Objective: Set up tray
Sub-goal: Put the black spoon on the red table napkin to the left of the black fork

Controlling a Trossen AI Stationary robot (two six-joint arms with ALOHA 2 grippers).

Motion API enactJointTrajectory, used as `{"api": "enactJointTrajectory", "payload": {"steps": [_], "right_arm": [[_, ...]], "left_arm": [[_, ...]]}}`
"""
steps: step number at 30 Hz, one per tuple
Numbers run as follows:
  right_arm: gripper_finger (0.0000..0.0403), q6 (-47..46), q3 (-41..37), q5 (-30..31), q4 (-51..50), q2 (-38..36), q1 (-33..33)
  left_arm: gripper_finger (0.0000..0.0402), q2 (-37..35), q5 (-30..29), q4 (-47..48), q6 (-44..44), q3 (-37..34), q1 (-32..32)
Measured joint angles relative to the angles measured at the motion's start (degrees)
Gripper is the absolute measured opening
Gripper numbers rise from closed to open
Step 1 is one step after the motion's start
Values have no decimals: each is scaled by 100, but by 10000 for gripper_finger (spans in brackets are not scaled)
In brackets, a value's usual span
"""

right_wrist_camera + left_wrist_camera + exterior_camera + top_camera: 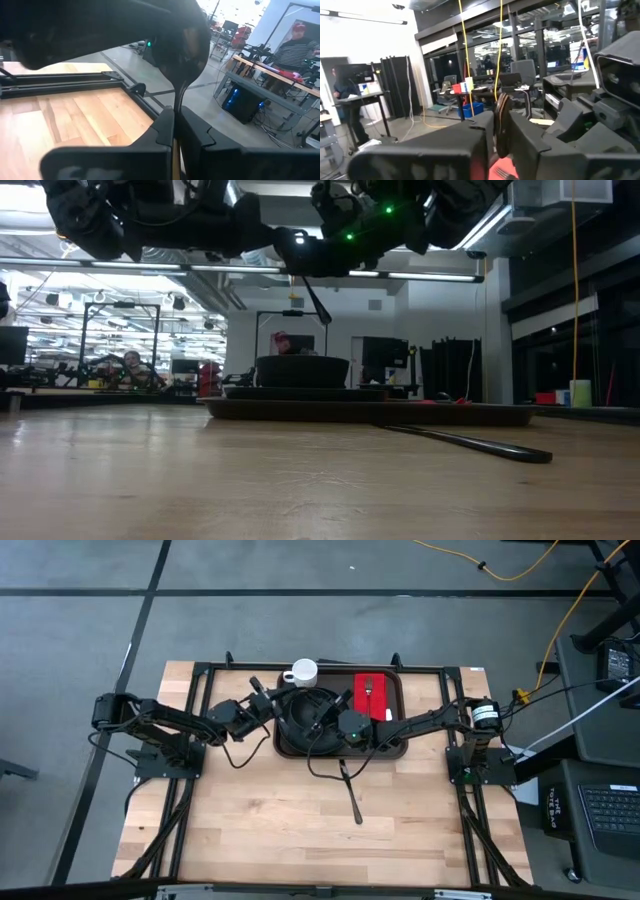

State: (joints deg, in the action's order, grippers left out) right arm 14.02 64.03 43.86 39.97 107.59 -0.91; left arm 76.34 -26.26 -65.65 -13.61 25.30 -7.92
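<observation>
A knife (350,792) lies on the counter (250,830) at six o'clock of the tray (392,750). The tray sits at the far middle, long axis three-to-nine. Directly above it the right pincer (338,724) pinches a spoon (182,50) tight. The left pincer (262,700), at the tray's nine o'clock, is opening around the same spoon edge-on.

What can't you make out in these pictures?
High view: both arms cover the plate, so its middle is hidden.
Low view: the tray rim hides whatever lies flat on it.
Right wrist view: the spoon is blurred, and its handle vanishes inside the right end effector.
</observation>
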Motion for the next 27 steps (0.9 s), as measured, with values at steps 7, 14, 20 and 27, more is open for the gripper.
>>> {"api": "enactJointTrajectory", "payload": {"steps": [7, 14, 20, 27], "right_arm": [[17, 88, 0, -49, -23, 0, 38], [16, 146, 0, -18, 19, 0, 91], [16, 149, 0, 43, -3, 0, 213], [16, 168, 0, 450, -18, -31, 393]], "left_arm": [[102, -24, -784, 86, -486, 0, 445], [133, -279, -1327, 283, -1048, 0, 923], [138, -635, -1972, 578, -1533, 0, 1271], [135, -1183, -2148, 1619, -1617, 0, 1710]]}}
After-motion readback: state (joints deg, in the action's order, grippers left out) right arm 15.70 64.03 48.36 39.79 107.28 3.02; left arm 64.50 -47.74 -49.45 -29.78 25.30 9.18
